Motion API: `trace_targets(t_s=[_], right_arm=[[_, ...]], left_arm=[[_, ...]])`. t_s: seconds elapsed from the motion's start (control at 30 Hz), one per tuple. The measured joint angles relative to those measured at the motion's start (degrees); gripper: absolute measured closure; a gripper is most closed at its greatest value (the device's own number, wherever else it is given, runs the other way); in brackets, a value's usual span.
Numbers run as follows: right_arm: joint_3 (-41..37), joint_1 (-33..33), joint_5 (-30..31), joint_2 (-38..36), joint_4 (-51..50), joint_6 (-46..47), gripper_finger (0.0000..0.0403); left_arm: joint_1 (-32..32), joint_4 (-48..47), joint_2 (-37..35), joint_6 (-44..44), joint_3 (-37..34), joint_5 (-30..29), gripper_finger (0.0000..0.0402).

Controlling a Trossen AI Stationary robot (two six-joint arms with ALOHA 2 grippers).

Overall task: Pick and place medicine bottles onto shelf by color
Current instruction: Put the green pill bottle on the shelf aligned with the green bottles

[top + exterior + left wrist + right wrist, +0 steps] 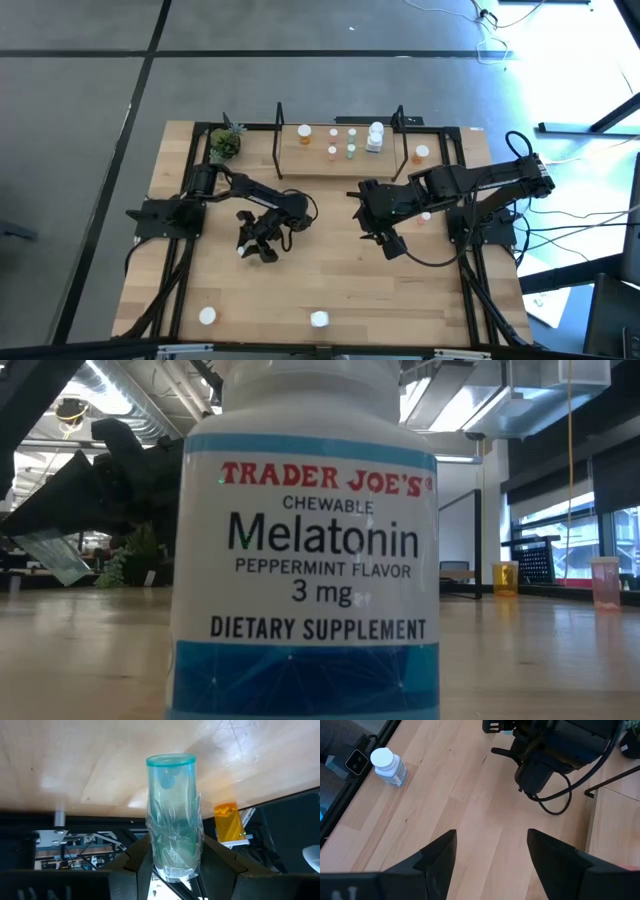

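Pale-green bottle [172, 815] sitting clamped between left gripper [256, 243] fingers over mid-table, long axis running out past the fingertips; shelf [340, 150] lying beyond and rightward, nearer this arm's load than any other. Hovering right of centre, right gripper [490, 855] gaping, carrying nothing.
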Motion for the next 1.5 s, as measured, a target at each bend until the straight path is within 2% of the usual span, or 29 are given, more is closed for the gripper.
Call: trace_targets(t_s=[0.37,0.6,0.97,1.23,1.5], right_arm=[[0.0,0.0,0.0,0.0,0.0,0.0,0.0157],[0.0,0.0,0.0,0.0,0.0,0.0,0.0157],[0.0,0.0,0.0,0.0,0.0,0.0,0.0157],[0.0,0.0,0.0,0.0,0.1,0.0,0.0157],[0.0,0.0,0.0,0.0,0.4,0.0,0.0157]], left_arm=[[0.0,1.1,0.0,-1.1,0.0,-0.9,0.0269],[-0.2,6.1,0.0,-3.3,0.0,-2.6,0.0269],[-0.4,2.6,0.0,-3.2,1.8,-1.8,0.0269],[-2.8,2.1,-1.0,-5.6,6.0,-9.5,0.0269],[-6.1,1.9,-7.7,-13.7,6.5,-16.1,0.0269]])
